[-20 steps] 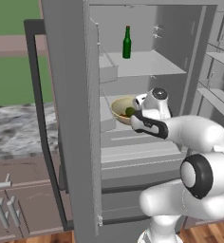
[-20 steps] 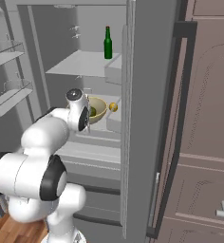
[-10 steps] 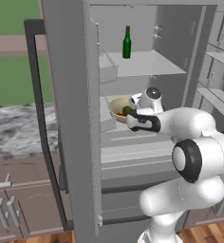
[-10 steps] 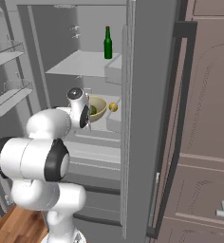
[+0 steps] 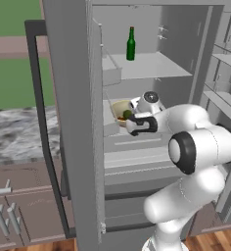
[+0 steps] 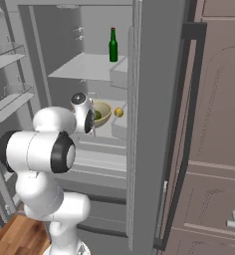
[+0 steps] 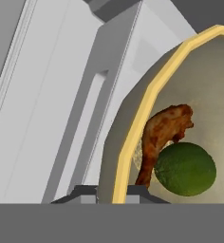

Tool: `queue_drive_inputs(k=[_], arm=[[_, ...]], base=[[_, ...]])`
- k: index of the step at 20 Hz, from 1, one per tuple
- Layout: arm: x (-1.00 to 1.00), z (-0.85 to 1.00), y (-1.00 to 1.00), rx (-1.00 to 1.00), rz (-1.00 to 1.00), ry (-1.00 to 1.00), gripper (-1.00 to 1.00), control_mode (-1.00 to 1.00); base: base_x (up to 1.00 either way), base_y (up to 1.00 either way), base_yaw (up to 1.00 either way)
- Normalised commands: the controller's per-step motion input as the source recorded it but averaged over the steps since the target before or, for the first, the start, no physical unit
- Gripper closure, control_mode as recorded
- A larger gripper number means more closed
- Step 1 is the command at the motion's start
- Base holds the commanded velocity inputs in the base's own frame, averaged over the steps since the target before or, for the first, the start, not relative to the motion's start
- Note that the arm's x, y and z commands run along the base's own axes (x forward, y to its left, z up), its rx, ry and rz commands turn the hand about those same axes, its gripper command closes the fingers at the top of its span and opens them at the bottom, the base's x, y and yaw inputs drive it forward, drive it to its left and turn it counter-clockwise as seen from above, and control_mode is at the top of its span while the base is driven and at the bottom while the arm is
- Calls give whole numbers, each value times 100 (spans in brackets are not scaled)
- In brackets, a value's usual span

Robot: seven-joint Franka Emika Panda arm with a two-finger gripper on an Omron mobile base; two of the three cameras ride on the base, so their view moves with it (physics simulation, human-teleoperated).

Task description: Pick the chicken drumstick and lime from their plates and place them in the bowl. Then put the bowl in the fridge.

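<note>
End effector (image 7: 112, 192) pinched shut on bowl (image 7: 133, 137) rim over fridge (image 5: 151, 68) shelf; we judge it rigid, light, loose lime (image 7: 185, 169) and drumstick (image 7: 161, 135) free to roll.

Green bottle (image 5: 130, 44): stood upright on the upper shelf, seen near its back edge.
Small yellow fruit (image 6: 119, 112): set on the middle shelf.
Marble counter (image 5: 17, 135): seen at the left, beneath a green wall.
Brown cabinets (image 6: 214, 149): seen at the right, one fitted with a grey handle (image 6: 234, 222).
</note>
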Motion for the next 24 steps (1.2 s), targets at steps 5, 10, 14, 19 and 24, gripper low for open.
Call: queue_drive_inputs(k=[5,10,14,19,24], arm=[[30,-10,4,0,0,0,100,-100],[34,-16,2,0,-1,0,100,-100],[36,-11,0,0,0,0,100,-100],[32,-8,0,0,0,0,100,-100],[31,-1,1,0,0,0,100,-100]], base=[[0,0,0],[0,0,0],[0,0,0],[0,0,0],[0,0,0]])
